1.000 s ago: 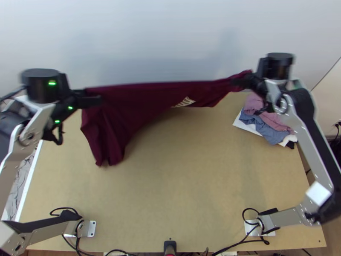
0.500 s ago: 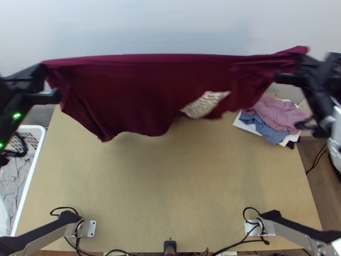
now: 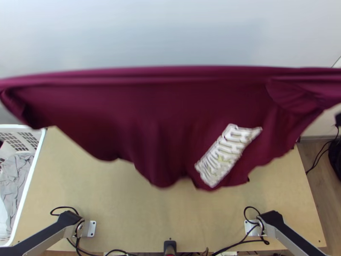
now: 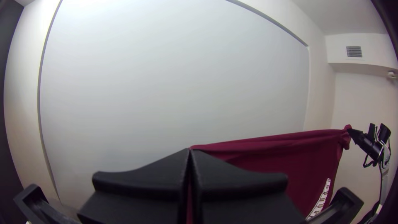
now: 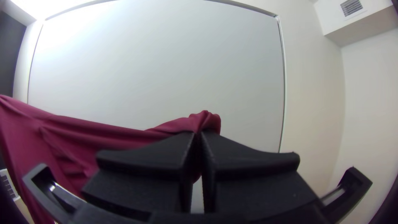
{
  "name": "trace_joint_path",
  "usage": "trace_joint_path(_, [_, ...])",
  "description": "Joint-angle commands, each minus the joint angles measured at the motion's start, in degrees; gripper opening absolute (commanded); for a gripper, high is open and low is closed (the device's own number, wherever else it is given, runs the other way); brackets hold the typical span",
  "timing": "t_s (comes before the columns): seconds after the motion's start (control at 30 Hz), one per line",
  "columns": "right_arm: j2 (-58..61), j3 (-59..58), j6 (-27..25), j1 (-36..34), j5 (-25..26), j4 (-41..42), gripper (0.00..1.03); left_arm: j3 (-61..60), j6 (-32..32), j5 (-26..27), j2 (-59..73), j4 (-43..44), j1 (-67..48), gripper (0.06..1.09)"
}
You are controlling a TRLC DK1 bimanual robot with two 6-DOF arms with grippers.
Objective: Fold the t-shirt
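Note:
The maroon t-shirt (image 3: 140, 115) hangs stretched wide in the air between the arms, its upper edge nearly straight and its lower edge uneven, with a white print low on the right. A dark part of my right gripper (image 3: 338, 118) shows at the top view's right edge. In the left wrist view my left gripper (image 4: 190, 152) is shut on one upper end of the shirt (image 4: 298, 157). My right gripper (image 5: 199, 135) is shut on the other end, where bunched cloth (image 5: 205, 120) stands above the fingertips.
A white laundry basket (image 3: 36, 166) with grey cloth stands off the table's left side. The light wooden table (image 3: 170, 213) lies below the shirt. Cables run by both arm bases at the near edge.
Both grippers have moved apart and out toward the top view's sides, drawing the shirt wide. The cloth has come up off the table and looms larger, and its print shows more fully.

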Motion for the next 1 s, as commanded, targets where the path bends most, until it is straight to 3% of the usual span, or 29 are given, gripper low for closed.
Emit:
trace_joint_path(0.0, [-4.2, -0.1, -0.8, 0.1, 0.3, -4.5, 0.03, -2.3, -2.2, 0.9, -4.9, -7.8, 0.1, 0.09])
trace_joint_path(0.13, [-4.3, -5.3, 2.1, 0.4, 0.0, -5.2, 0.03, -11.7, -4.2, 2.2, -7.0, -6.6, -0.1, 0.09])
trace_joint_path(0.27, [-2.1, -10.9, 5.0, 5.2, -0.1, -5.0, 0.03, -25.5, -4.4, 4.4, -8.6, -0.7, 0.1, 0.09])
trace_joint_path(0.47, [2.8, -22.6, 5.9, 8.1, -0.8, 3.5, 0.03, -43.8, -3.1, 8.6, -7.8, 14.4, 0.6, 0.09])
trace_joint_path(0.67, [12.5, -28.5, 7.0, 3.1, -6.9, 13.7, 0.03, -53.8, -2.9, 17.4, 0.4, 26.1, 12.2, 0.09])
trace_joint_path(0.97, [34.9, -26.0, 11.6, -0.5, -9.8, 25.4, 0.03, -57.6, -6.0, 17.4, 18.5, 42.3, 20.0, 0.09])
